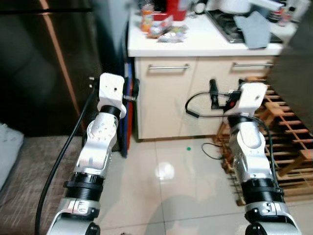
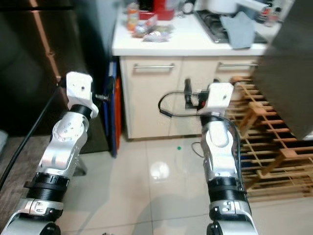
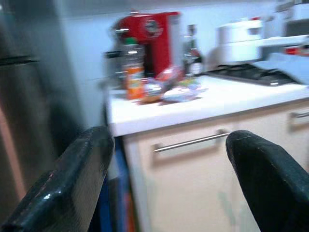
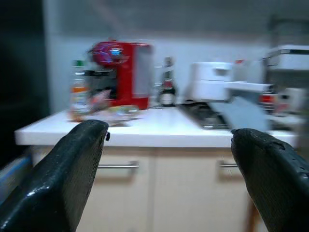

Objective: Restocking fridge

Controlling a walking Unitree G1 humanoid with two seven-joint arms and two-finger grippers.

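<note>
We see both silver arms raised from bottom of head frame, forearms angled up toward frame centre. Left arm in lower left, white wrist block at top. Right arm in lower right, wrist block level with left one. Left gripper: black fingers spread wide, nothing between. Right gripper: fingers likewise apart, empty.
</note>
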